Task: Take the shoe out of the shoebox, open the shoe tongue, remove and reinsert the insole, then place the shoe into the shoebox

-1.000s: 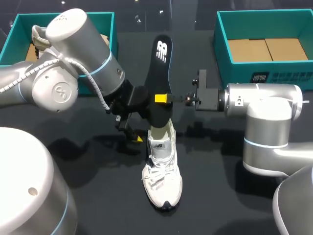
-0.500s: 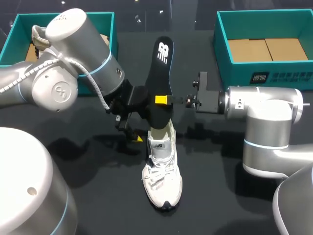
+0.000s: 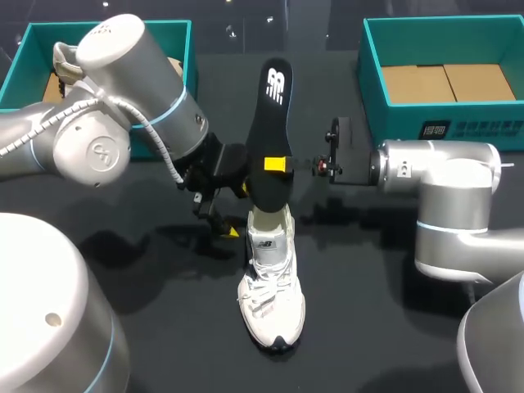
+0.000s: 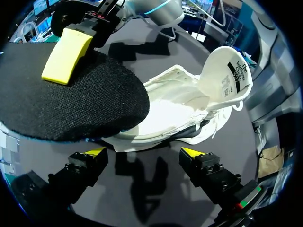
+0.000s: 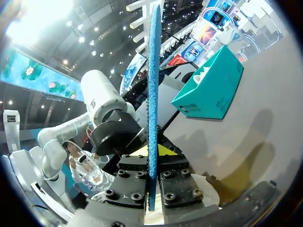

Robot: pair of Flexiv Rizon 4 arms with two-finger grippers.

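Head: 1 white laced shoe (image 3: pixel 272 282) flat on matte black tabletop (image 3: pixel 352 344), toe nearest; 1 long black insole (image 3: pixel 271 123) over its heel, R pincer (image 3: pixel 277 164) pinching it; 2 teal boxes, left box (image 3: pixel 41 33), right box (image 3: pixel 393 123)
L wrist: L pincer (image 4: pixel 143 153) spread, shoe just ahead, tongue up, woven insole face above
R wrist: insole edge-on, blue foam rim, clamped btwn fingers

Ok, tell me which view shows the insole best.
Head view: the insole shows nearly whole, pinched in the right tool above the shoe. Left wrist catches only its fabric end; right wrist sees it edge-on.
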